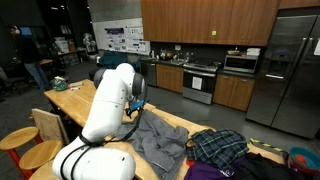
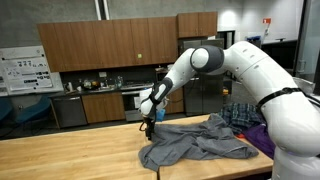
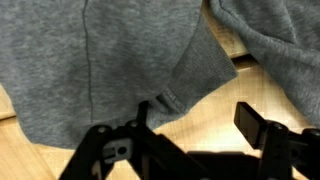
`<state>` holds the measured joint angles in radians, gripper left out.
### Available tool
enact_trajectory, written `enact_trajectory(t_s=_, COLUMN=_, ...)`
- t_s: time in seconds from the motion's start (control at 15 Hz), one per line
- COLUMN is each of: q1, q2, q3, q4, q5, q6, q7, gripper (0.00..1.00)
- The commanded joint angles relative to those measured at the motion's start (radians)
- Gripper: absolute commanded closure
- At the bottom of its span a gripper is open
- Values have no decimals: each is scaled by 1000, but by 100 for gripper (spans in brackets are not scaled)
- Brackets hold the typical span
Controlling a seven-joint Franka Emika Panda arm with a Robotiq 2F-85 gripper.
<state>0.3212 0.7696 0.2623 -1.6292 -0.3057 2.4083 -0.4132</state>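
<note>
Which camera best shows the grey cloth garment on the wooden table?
An exterior view, where the grey cloth garment lies almost whole. In an exterior view the white robot arm hides part of it; the wrist view shows only a patch.

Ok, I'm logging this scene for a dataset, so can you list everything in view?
garment: 1, grey, crumpled on the table
plaid cloth: 1, dark, at the table's end beside the garment
purple cloth: 1, next to the plaid cloth
table: 1, light wood
stools: 3, wood, beside the table
cabinets: brown, along the back wall
oven: 1, steel, under the cabinets
microwave: 1, steel, on the counter
fridge: 1, steel, at the counter's end
person: 1, far background
arm: 1, white, reaching over the table
claw: 1, black, open at the garment's edge
</note>
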Motion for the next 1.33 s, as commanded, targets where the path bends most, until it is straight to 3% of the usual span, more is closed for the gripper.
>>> enact_trajectory(t_s=0.0, q1=-7, q2=12, q3=-6, q4=28, q5=23, q6=-29, q7=4, gripper=11)
enact_trajectory(t_s=1.27, q1=-12, q2=24, q3=-32, q4=66, q5=37, q6=-46, q7=56, gripper=14)
